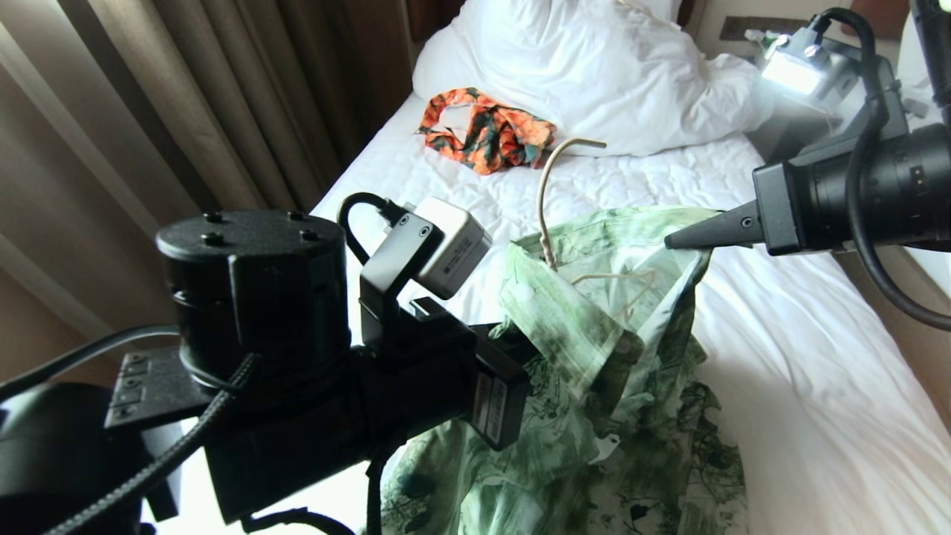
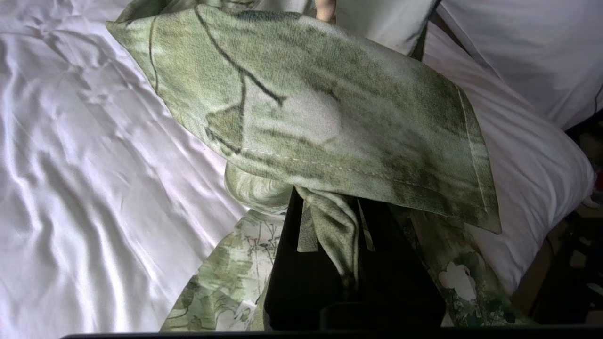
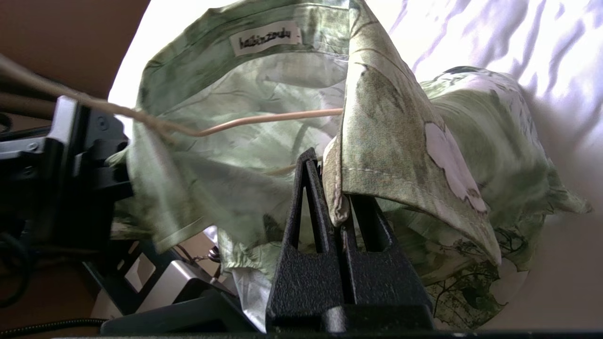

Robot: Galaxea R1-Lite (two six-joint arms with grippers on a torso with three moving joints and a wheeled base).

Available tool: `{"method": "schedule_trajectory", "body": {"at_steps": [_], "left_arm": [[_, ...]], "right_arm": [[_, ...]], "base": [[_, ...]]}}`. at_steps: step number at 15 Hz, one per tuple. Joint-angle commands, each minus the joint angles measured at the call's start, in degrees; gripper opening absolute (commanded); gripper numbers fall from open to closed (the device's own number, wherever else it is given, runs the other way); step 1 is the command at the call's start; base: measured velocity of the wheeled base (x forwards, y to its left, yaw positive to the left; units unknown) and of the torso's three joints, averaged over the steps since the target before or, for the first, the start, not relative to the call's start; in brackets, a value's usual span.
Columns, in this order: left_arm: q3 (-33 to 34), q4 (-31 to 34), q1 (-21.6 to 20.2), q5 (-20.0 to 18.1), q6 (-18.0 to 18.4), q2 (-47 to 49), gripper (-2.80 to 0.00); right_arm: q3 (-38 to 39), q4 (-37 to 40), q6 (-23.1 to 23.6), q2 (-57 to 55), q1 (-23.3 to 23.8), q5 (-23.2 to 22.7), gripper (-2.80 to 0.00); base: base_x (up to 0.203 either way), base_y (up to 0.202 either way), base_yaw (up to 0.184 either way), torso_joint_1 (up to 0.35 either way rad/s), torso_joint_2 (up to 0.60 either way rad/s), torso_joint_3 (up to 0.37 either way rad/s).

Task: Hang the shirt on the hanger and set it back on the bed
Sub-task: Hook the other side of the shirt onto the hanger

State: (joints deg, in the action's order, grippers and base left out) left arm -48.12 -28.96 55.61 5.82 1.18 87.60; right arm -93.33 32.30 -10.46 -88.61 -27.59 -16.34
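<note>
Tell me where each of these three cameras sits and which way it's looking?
Head view: high on the robot, looking down at the bed; both arms show, the left gripper and right gripper at the shirt.
Left wrist view: behind the left gripper, shut on shirt cloth.
Right wrist view: behind the right gripper, shut on the collar; the left arm shows.
Shared: head and right wrist views both show the hanger inside the shirt.

Bright window-side daylight; sheet (image 1: 802,386) glare; dark arm silhouettes, slight blur.
</note>
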Motion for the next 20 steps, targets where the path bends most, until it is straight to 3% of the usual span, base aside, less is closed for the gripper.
{"method": "schedule_trajectory", "body": {"at_steps": [1,6,11,20], "left_arm": [[-0.14,-0.22,-0.33,1.58,0.05,0.62,-2.80],[-1.97,-0.08,-0.48,5.23,0.49,-1.41,-2.80],[-1.30,-0.83,2.59,4.79,-1.99,0.47,-2.80],[-2.50,-36.94,2.06,6.25,-3.03,18.78,-2.80]], "right_arm": [[-0.10,0.79,-0.48,2.15,-1.97,0.16,-2.80],[-0.27,4.23,-1.03,3.68,-4.88,0.44,-2.80],[-0.36,3.23,-0.90,2.37,-7.76,2.55,-2.80],[-2.13,2.06,0.82,1.91,-8.30,1.06,-2.80]], "base": [[0.000,0.000,0.000,0.000,0.00,0.000],[0.000,0.000,0.000,0.000,0.00,0.000],[0.000,0.000,0.000,0.000,0.00,0.000],[0.000,0.000,0.000,0.000,0.00,0.000]]}}
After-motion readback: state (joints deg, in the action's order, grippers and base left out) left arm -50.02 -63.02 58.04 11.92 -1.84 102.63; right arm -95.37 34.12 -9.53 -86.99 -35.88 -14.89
